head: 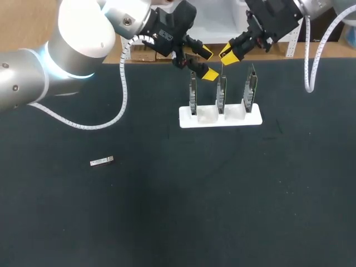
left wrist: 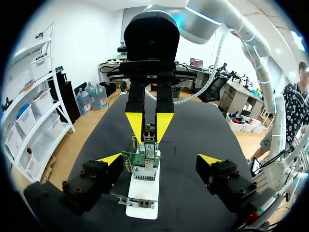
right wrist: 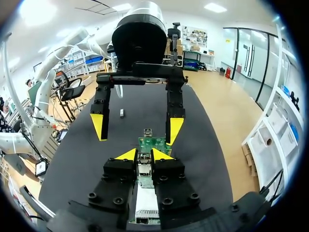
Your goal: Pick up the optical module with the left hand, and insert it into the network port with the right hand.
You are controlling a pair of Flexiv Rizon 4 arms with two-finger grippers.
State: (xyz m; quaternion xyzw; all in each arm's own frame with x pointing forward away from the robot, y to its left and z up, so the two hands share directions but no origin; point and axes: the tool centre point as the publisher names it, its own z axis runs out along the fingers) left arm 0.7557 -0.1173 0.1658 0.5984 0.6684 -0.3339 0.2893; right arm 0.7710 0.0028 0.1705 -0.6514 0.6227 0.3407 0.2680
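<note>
My right gripper (head: 229, 54) (right wrist: 145, 154) is shut on a small metal optical module (right wrist: 144, 163) (left wrist: 149, 145). It holds the module just above the middle network card (head: 221, 92) of a white rack (head: 220, 120). Facing it across that card is my left gripper (head: 207, 64) (left wrist: 160, 159), open with nothing between its fingers. A second optical module (head: 102, 162) (right wrist: 122, 113) lies flat on the dark table, far to the left of the rack.
The rack holds three upright green cards: left (head: 193, 94), middle and right (head: 250, 89). The black mat (head: 183, 206) covers the table; its far edge runs beneath both grippers' fingers.
</note>
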